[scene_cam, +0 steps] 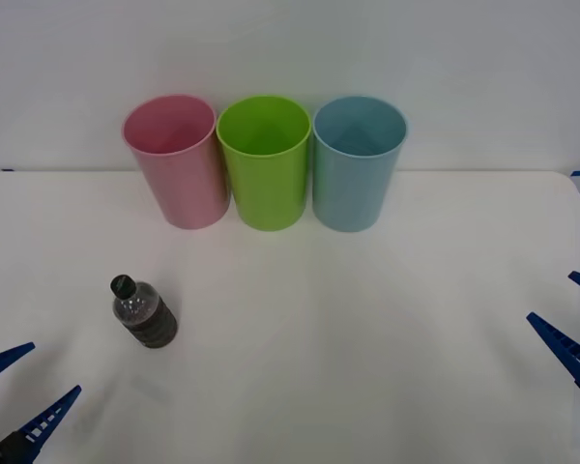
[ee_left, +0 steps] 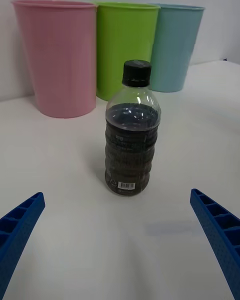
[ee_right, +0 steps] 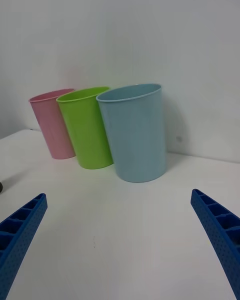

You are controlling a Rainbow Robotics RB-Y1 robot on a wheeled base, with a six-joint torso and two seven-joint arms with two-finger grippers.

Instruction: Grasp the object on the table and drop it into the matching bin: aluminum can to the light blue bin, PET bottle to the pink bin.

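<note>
Blue fingers of the left gripper [scene_cam: 19,387], spread wide and empty at lower left of the front frame, are nearest the lens; likely staged to straddle the PET bottle [scene_cam: 144,312]. Bottle stands upright on the table [scene_cam: 367,338], left of centre, long axis vertical, black cap up. Pink bin [scene_cam: 176,159] behind it at upper left, probably the target; lime green bin [scene_cam: 265,160] and light blue bin [scene_cam: 356,160] alongside. Right gripper [scene_cam: 572,324] waits wide at right edge.
</note>
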